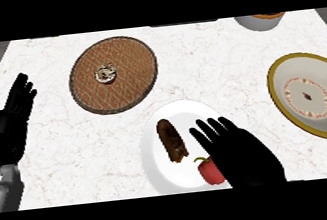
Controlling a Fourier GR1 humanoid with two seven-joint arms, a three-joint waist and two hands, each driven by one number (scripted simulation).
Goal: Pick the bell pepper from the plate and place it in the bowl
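The bell pepper [211, 171] is red and glossy, with a short dark stem at its upper left end. It lies on the lower part of a white plate [175, 180], close to the plate's near rim. Beside it on the same plate, to its upper left, sits one dark brown elongated food item [172, 140], apart from the pepper.

The right hand [246, 156] hovers over the right side of the white plate with its fingers straight and spread, holding nothing; its palm edge overlaps the pepper's right side, and whether it touches the pepper cannot be told. The left hand [8, 123] rests open near the view's left edge, fingers up.

On the marble worktop [213, 56] there is one pepper, one white plate, one brown patterned round dish [114, 75] with a small pale object at its centre, one gold-rimmed white bowl [315, 96] at the right, well apart from the pepper, and one pale vessel [260, 21] partly cut off at the top edge.
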